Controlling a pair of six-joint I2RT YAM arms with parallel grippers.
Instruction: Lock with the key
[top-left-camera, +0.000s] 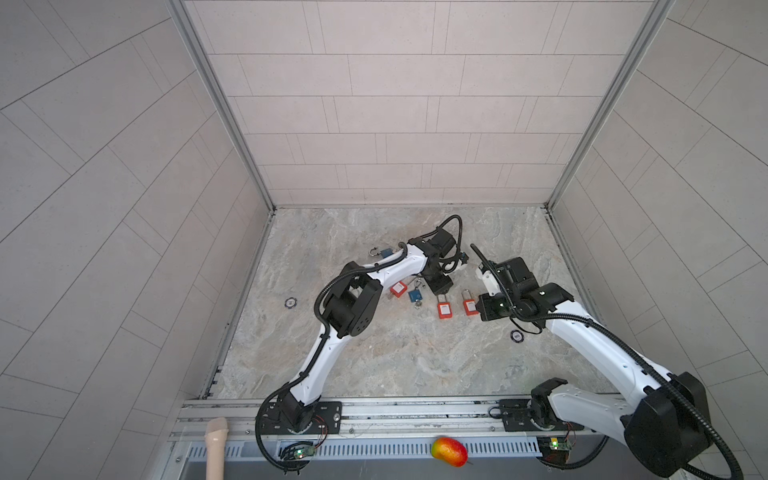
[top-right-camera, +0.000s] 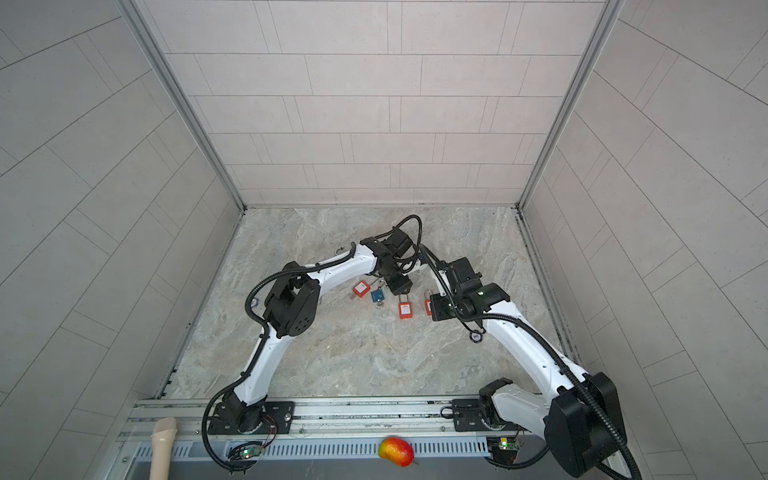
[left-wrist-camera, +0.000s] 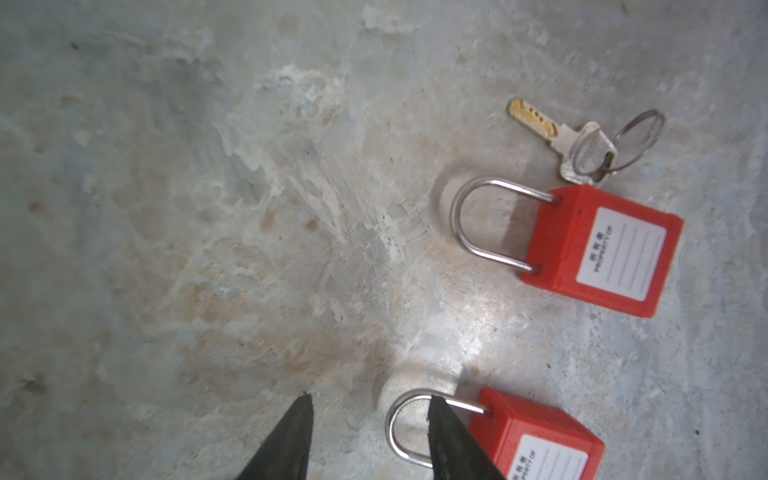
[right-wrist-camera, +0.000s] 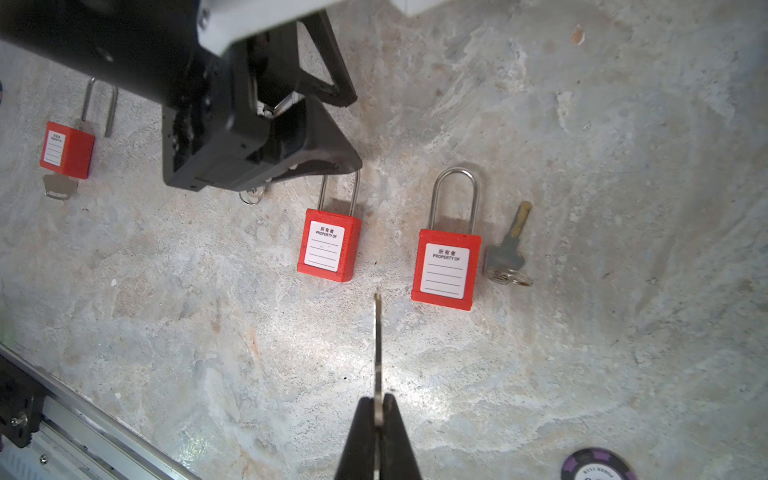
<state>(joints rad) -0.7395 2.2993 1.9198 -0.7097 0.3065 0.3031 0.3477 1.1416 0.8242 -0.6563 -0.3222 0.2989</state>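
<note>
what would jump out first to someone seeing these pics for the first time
The bright red padlocks lying in a loose row at the centre catch the eye first. Next, the right gripper is shut on a key held edge-on, pointing between two of them, while the left gripper hangs open by one lock's shackle. A red-yellow mango sits at the near edge in both top views.

The white label on the red padlock (right-wrist-camera: 446, 270) beside the key (right-wrist-camera: 505, 249) read "所有者 PROPERTY OF" over blank lines; the neighbouring red padlock (right-wrist-camera: 328, 245) bore the same. Lettering on the purple poker chip (right-wrist-camera: 598, 465) was illegible.
</note>
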